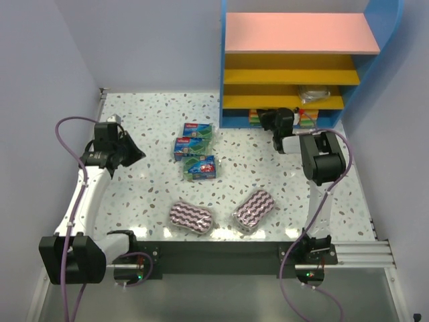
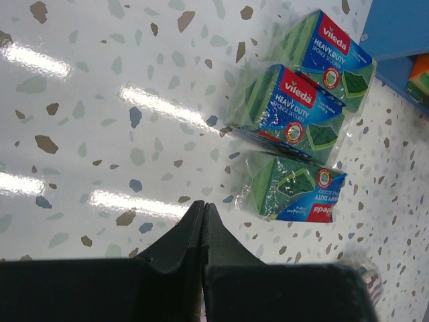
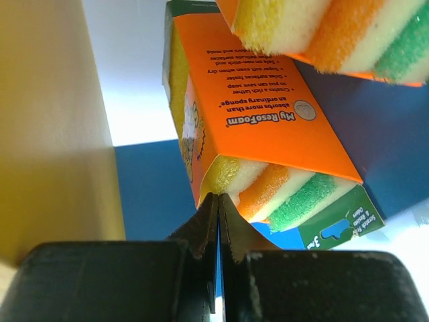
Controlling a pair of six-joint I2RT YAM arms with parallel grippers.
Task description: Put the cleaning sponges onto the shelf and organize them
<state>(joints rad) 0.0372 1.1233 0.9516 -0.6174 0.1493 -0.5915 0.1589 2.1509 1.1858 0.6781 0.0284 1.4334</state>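
Right claw (image 3: 218, 201) clenched, empty, at the bottom bay of the shelf (image 1: 301, 33); orange sponge pack (image 3: 268, 114) just above its tips; left claw (image 2: 203, 208) clenched, empty; green packs (image 2: 298, 114) ahead-right; judged light, squashy, slick-wrapped; pinch across narrow sides.

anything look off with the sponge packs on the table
Mildly: the nearest Vileda pack lies turned round, its print upside down against the other two Vileda packs. The two purple-striped pads sit at clashing angles.
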